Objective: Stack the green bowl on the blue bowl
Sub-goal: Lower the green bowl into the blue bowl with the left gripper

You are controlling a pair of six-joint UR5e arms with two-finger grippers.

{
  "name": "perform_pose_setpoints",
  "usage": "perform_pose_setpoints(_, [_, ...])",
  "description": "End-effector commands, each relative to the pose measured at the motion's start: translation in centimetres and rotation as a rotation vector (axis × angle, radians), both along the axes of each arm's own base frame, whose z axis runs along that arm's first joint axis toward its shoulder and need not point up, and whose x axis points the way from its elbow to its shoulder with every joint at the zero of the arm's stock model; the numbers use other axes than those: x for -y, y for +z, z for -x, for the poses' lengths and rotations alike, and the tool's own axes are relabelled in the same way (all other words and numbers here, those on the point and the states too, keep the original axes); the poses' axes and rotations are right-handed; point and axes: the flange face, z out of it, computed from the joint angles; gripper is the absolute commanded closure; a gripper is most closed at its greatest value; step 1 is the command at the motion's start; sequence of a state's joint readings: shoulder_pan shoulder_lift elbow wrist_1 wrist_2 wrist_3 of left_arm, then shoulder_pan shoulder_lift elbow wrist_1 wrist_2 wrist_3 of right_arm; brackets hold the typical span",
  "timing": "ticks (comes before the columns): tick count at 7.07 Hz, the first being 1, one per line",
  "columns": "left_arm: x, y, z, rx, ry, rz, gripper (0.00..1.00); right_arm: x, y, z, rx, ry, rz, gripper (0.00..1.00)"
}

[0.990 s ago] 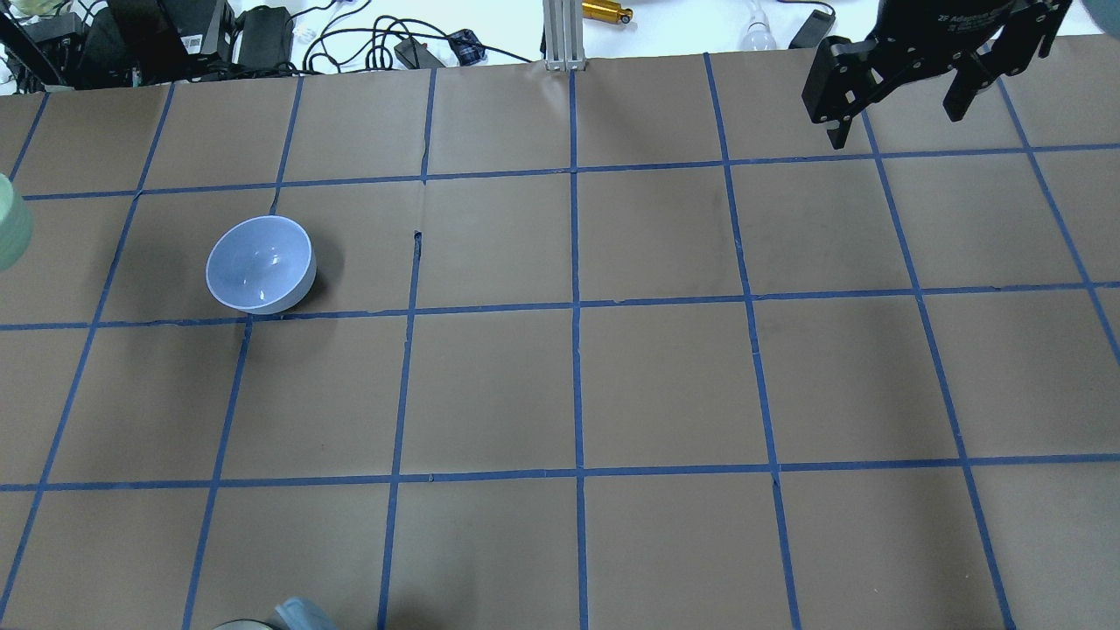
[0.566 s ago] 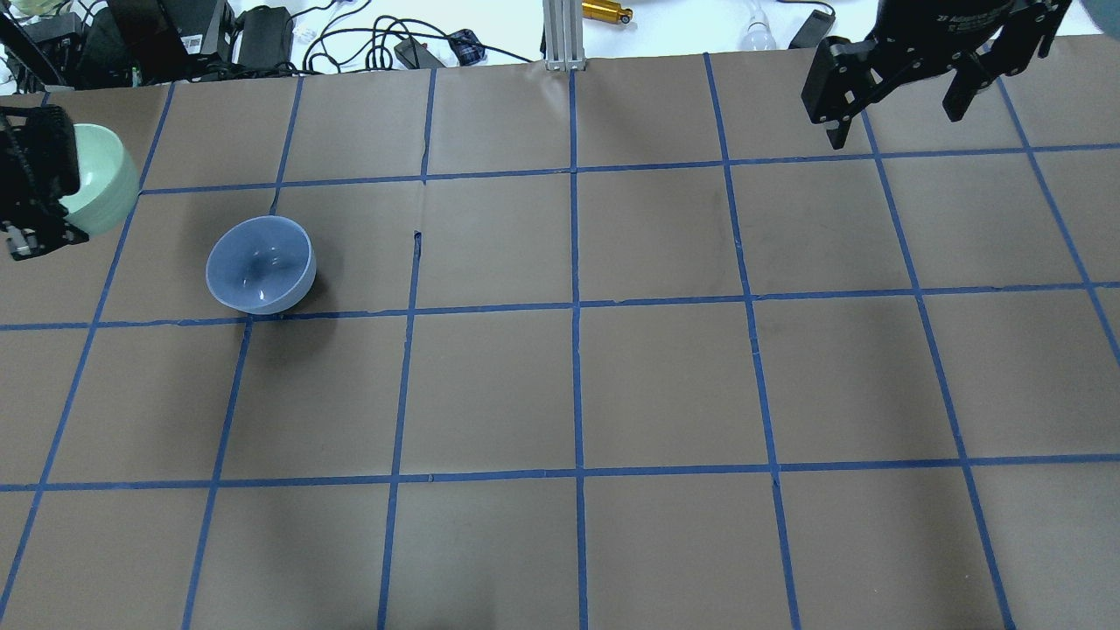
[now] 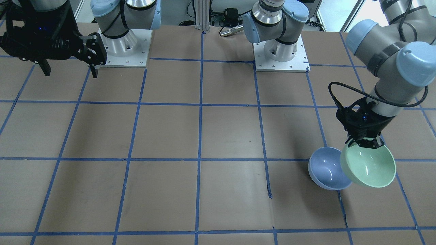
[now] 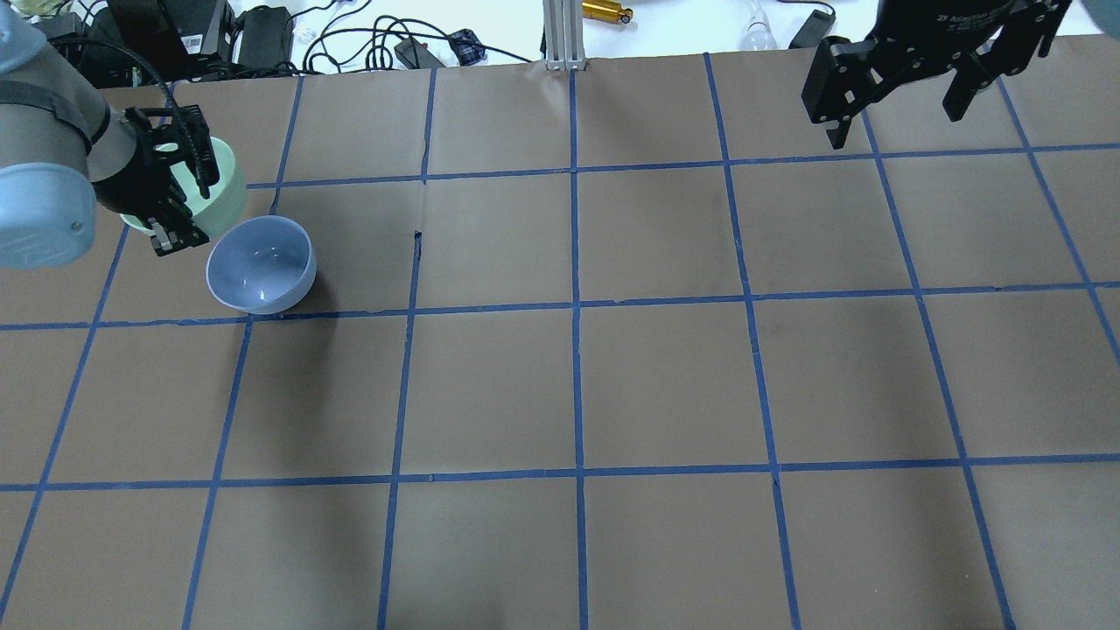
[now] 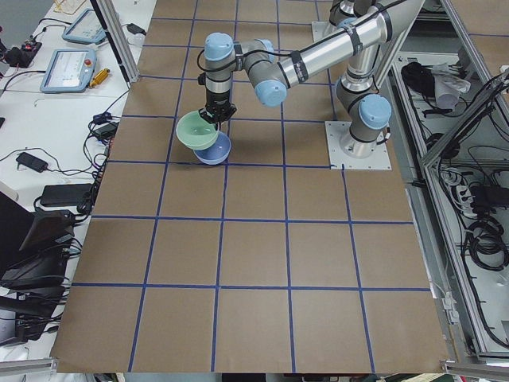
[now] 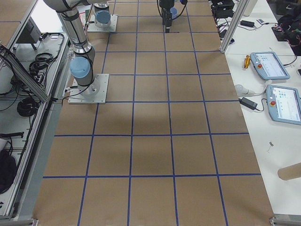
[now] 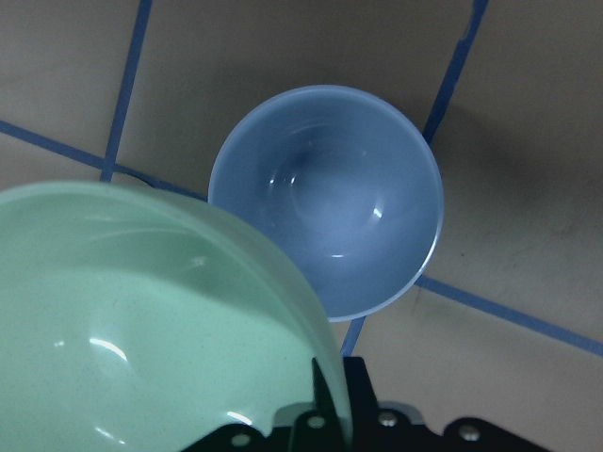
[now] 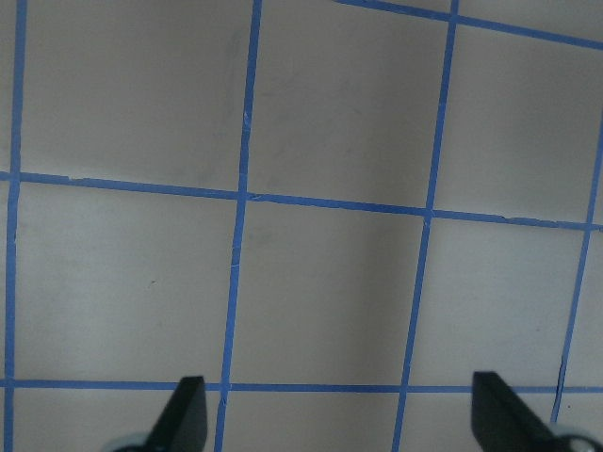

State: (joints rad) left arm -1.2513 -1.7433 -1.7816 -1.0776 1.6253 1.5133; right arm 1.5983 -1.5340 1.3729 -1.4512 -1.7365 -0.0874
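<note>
The green bowl (image 3: 369,166) hangs tilted in my left gripper (image 3: 363,144), which is shut on its rim. It is held above the table, right beside the blue bowl (image 3: 325,168) and overlapping its edge in the front-facing view. In the overhead view the green bowl (image 4: 227,185) is just up-left of the blue bowl (image 4: 261,264), partly hidden by my left gripper (image 4: 179,206). The left wrist view shows the green bowl (image 7: 141,320) low left and the blue bowl (image 7: 330,198) upright and empty below. My right gripper (image 4: 894,122) is open and empty, high at the far right.
The table is brown paper with a blue tape grid (image 4: 575,306). Cables and power bricks (image 4: 262,31) and an aluminium post (image 4: 560,35) lie beyond the far edge. The two arm bases (image 3: 281,54) stand at the robot's side of the table.
My left arm has come in from the left edge with the green bowl and moved right, up to the blue bowl. The blue bowl and right arm have not moved.
</note>
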Motion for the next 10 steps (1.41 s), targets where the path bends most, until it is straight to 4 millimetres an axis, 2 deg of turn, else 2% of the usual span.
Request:
perform_pose_setpoints(1, [0.9,-2.8,1.3,-0.011,-0.011,-0.027,1.00,0.0,0.0,0.0,0.000,0.000,0.000,0.00])
perform_pose_setpoints(3, [0.3,-5.7,1.5,-0.025,-0.008,-0.074,1.00,0.0,0.0,0.1,0.000,-0.001,0.000,0.00])
perform_pose_setpoints(4, [0.4,-7.0,1.5,-0.016,-0.012,-0.042,1.00,0.0,0.0,0.0,0.000,0.000,0.000,0.00])
perform_pose_setpoints(6, [0.4,-8.3,1.6,-0.016,-0.013,-0.054,1.00,0.0,0.0,0.0,0.000,0.000,0.000,0.00])
perform_pose_setpoints(7, [0.3,-8.3,1.5,-0.003,0.071,-0.056,0.16,0.0,0.0,0.0,0.000,0.000,0.000,0.00])
perform_pose_setpoints(8, [0.1,-8.1,2.7,-0.001,0.089,-0.059,0.00,0.0,0.0,0.0,0.000,0.000,0.000,0.00])
perform_pose_setpoints(9, [-0.2,-6.7,5.3,0.013,0.047,-0.040,0.00,0.0,0.0,0.1,0.000,-0.001,0.000,0.00])
perform_pose_setpoints(10, [-0.8,-5.5,7.1,0.013,0.055,-0.064,0.00,0.0,0.0,0.0,0.000,0.000,0.000,0.00])
